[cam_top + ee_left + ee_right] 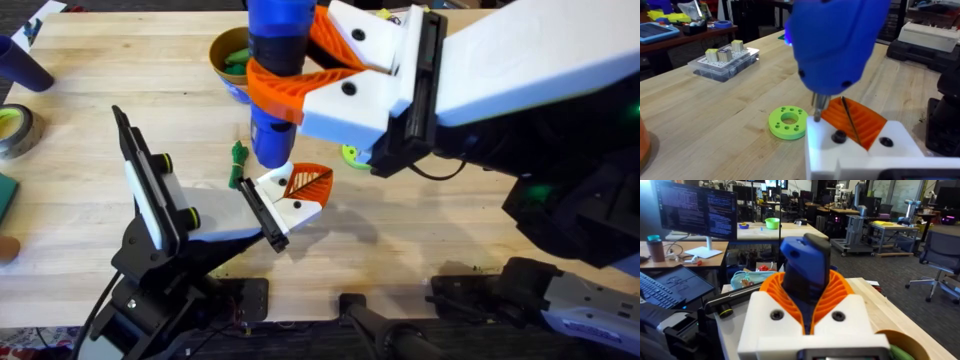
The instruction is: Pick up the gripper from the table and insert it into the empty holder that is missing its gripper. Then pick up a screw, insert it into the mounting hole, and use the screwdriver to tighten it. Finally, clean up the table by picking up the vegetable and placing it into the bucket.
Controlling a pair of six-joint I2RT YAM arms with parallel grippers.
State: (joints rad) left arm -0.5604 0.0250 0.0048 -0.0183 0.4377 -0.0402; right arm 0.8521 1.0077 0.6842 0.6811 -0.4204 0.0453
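Right arm's orange fingers [300, 85] clamped round the blue screwdriver [275, 60], tip down on the gripper [300, 195] seated in the holder [195, 215], vegetable [238, 162] on tabletop [120, 90] beside it, left fingers shut.

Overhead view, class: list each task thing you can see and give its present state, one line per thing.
screwdriver: upright, clamped by right gripper, tip down on the gripper piece.
gripper: seated at the holder's black bar.
holder: gripper piece fitted at its end.
vegetable: lying on table, not in bucket.
bucket: upright, holds something green.
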